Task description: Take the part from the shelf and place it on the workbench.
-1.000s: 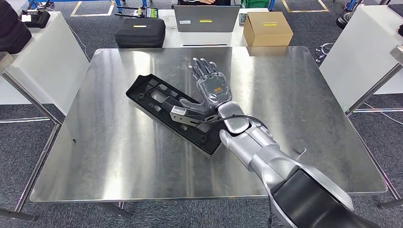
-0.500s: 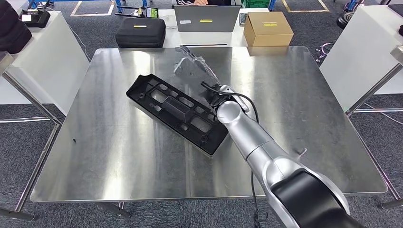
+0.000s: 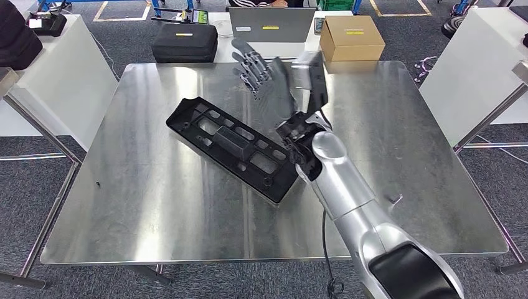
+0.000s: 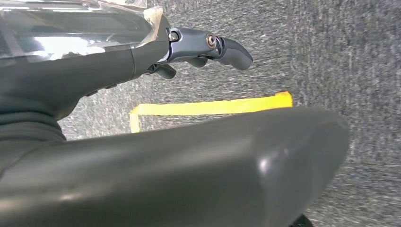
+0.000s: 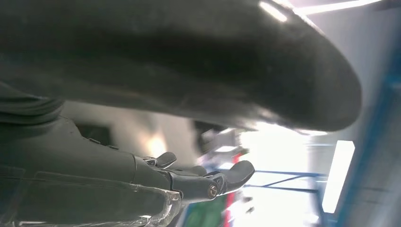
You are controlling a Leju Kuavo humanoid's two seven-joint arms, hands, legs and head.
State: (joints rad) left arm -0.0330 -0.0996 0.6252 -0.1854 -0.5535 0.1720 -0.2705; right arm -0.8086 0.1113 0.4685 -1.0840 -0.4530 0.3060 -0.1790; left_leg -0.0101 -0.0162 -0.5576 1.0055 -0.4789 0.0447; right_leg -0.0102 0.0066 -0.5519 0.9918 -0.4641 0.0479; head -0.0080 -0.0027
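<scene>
The part (image 3: 233, 146), a long black plastic panel with several cut-outs, lies flat and diagonal on the steel workbench (image 3: 143, 205), left of centre. My right hand (image 3: 268, 81) is raised above the bench behind the part's right end, fingers spread and holding nothing, clear of the part. In the right wrist view the same right hand (image 5: 198, 182) has its fingers stretched out with nothing in them. In the left wrist view my left hand (image 4: 208, 47) hangs over grey carpet, its fingers loosely out and empty.
Behind the bench stands a white table with a black case (image 3: 184, 42), a laptop (image 3: 271, 23) and a cardboard box (image 3: 350, 37). White tables flank the bench at left (image 3: 59, 75) and right (image 3: 473, 62). A yellow floor tape (image 4: 213, 106) runs under the left hand.
My right hand has lifted off the part and swung up and back, turning over above the bench. The part stays where it lay.
</scene>
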